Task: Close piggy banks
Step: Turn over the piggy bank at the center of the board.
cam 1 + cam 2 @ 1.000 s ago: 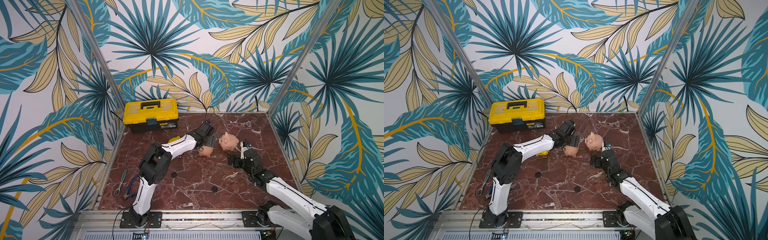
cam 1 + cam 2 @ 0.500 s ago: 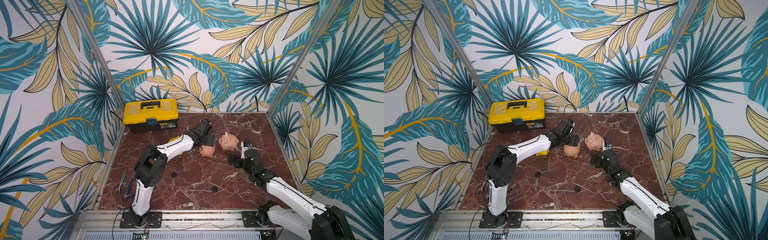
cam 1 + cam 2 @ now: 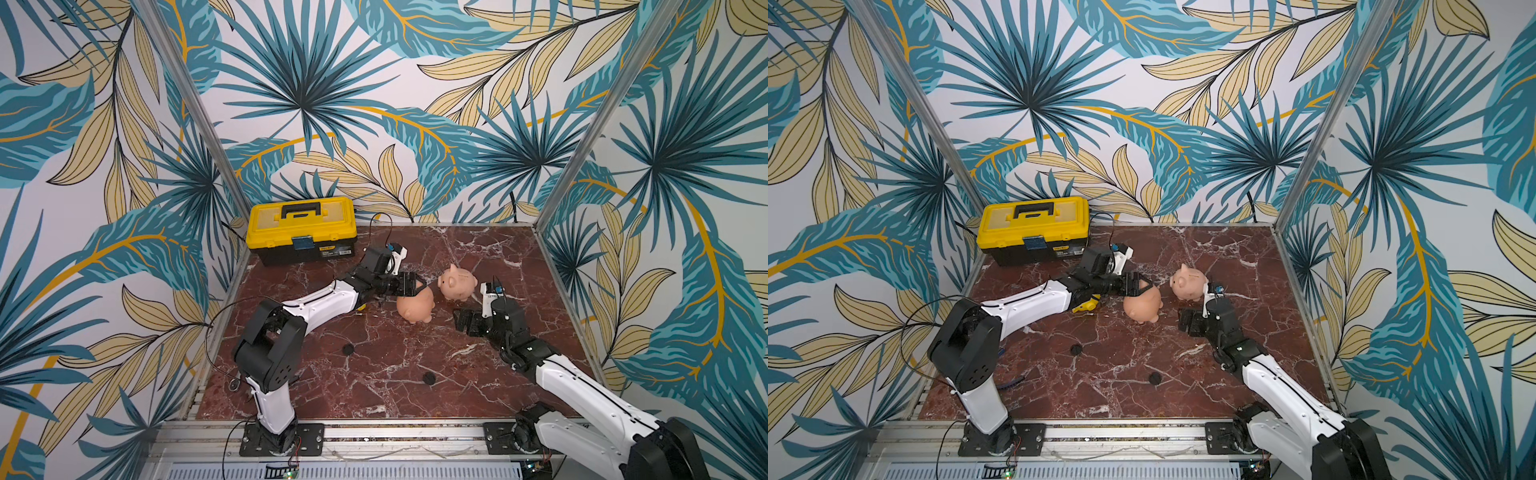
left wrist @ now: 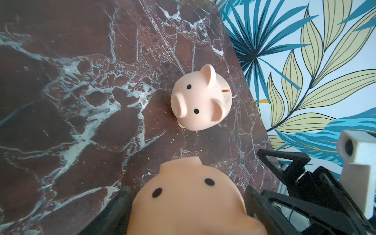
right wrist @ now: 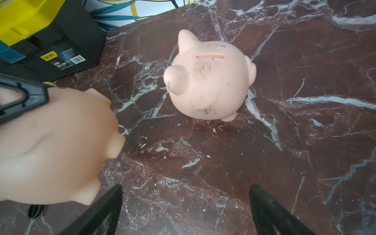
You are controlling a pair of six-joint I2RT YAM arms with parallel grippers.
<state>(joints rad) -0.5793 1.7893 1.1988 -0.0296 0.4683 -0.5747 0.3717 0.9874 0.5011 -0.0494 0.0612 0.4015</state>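
The orange pig is about mid-table, tipped so its feet point toward the near right. The left claw has closed on its body from the left, one finger on each flank. Whether the pig rests on the table or hangs just clear of it, I can't tell from here.

It looks hollow and light, made of smooth, soft plastic and round all over, the sort of thing that could squirt out of a pinch. Holding it across the widest part, as here, seems right to me; the ears and legs look too small to trust.

Just to its right and a little farther back stands the pink pig, upright with its coin slot on top, not touching the orange one. The right claw hangs on the near side of the pink pig with its jaws spread wide and nothing in them.

A sliver of the yellow pig peeks out from under the left arm. Two black discs lie flat nearer the front, well apart from each other. They are thin and would be fiddly to lift. The toolbox sits in the far left corner.
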